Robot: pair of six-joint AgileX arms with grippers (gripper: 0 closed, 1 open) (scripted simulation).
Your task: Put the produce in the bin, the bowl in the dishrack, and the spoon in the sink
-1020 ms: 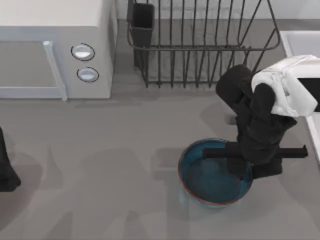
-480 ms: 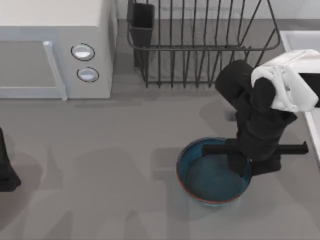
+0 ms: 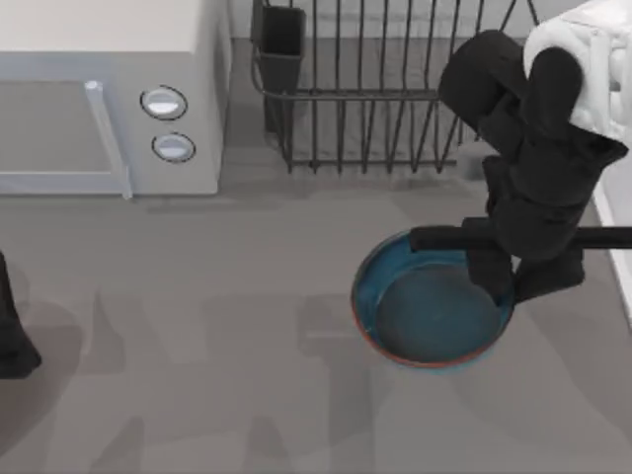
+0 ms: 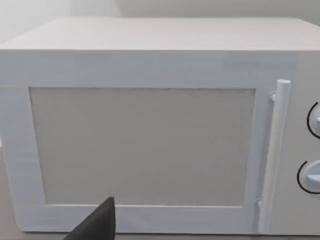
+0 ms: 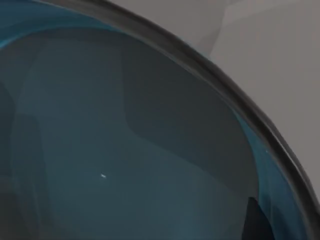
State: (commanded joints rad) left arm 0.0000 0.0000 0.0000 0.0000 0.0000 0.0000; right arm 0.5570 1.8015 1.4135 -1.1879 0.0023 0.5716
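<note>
Grey counter (image 3: 197, 326); right end effector (image 3: 491, 281) clamped on bowl (image 3: 425, 316) rim, bowl tilted beneath it, presumably for carrying to dishrack (image 3: 395, 89) just beyond; left arm parked

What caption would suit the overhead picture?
Right gripper grips the blue bowl at its rim, just in front of the dishrack.
</note>
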